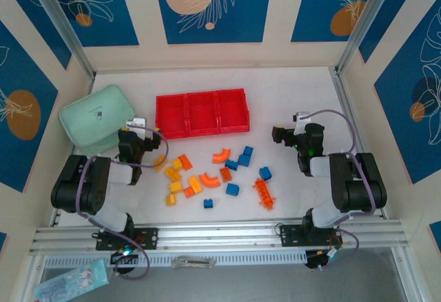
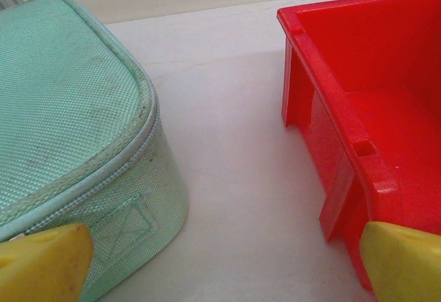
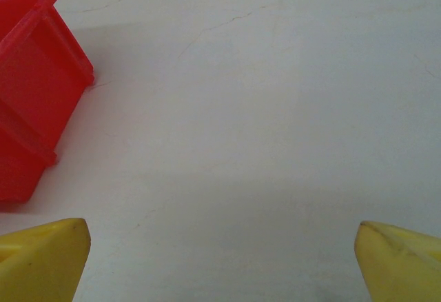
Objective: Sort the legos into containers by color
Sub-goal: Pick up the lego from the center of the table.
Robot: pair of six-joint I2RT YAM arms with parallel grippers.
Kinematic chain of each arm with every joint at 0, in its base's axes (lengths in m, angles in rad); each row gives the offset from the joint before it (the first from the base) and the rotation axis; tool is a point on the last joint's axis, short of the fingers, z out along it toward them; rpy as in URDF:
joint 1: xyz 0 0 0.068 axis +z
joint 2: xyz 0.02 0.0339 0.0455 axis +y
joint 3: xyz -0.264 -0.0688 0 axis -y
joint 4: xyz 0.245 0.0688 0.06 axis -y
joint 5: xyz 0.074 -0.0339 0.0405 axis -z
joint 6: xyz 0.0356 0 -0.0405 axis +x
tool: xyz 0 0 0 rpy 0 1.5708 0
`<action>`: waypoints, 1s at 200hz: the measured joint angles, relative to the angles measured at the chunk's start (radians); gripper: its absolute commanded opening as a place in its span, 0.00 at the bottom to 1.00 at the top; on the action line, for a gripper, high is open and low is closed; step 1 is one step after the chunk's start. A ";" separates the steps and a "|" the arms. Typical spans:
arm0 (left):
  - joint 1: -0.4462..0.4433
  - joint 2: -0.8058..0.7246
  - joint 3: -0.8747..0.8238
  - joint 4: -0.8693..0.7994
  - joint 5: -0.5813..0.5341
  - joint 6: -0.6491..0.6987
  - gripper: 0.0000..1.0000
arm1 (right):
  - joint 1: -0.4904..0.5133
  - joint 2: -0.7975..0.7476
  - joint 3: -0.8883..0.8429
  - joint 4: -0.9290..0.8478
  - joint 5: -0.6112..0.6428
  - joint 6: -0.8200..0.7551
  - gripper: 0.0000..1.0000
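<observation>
My white table, with a tray, a case and loose bricks on it.

On my table, the red tray of three compartments lies near the far edge, about at its middle. The mint-green case lies toward the far left corner, near the tray but apart from it. The legos lie scattered in the middle, toward the near edge. The yellow-orange bricks are more to the left and the blue bricks more to the right, with the long studded orange brick rightmost.

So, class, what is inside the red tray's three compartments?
Bare red floors in the red tray; the legos lie outside. Its near wall hides a floor strip.
</observation>
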 measured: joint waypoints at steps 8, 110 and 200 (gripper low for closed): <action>0.000 0.000 0.000 0.000 0.000 0.000 0.99 | 0.000 0.000 0.000 0.000 0.000 0.000 0.99; 0.000 -0.052 -0.005 -0.027 0.000 0.000 0.99 | -0.003 -0.038 0.011 -0.044 -0.008 0.001 0.99; 0.000 -0.469 0.034 -0.386 -0.012 -0.122 0.99 | -0.072 -0.341 0.124 -0.375 0.000 0.213 0.99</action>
